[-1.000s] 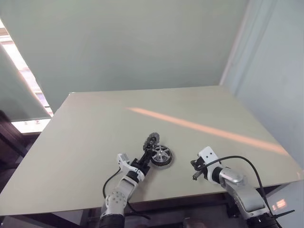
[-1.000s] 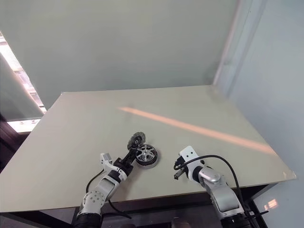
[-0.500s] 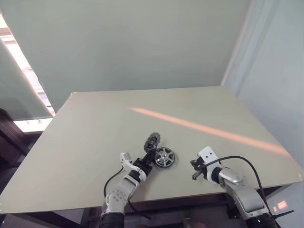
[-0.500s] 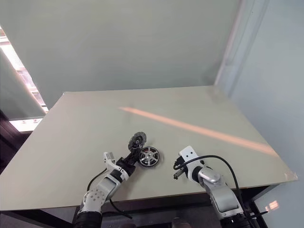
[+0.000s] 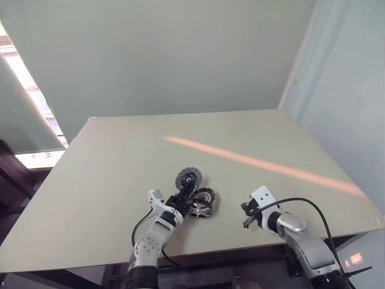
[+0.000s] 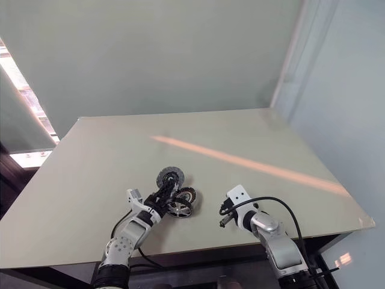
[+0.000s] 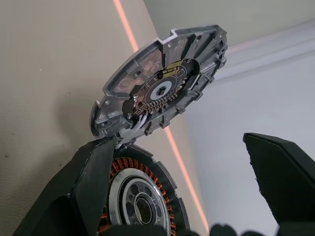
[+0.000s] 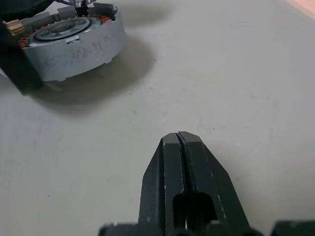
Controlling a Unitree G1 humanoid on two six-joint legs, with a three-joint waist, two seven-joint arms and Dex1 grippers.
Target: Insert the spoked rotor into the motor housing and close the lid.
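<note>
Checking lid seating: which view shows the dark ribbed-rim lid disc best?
Left wrist view: the dark grey ribbed-rim round lid looms close, raised on edge, underside ribs and hub plain. Both eye views show it small beside the left gripper. The right wrist view catches at most its edge.

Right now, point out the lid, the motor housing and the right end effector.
lid point(image 7: 162, 91), left wrist view, its pale centre hub
motor housing point(image 8: 74, 42), right wrist view, its grey side wall
right end effector point(image 8: 178, 140), right wrist view, its shut fingertips

No legible text; faint unreadable scrawl on motor housing point(image 8: 74, 46) side.
</note>
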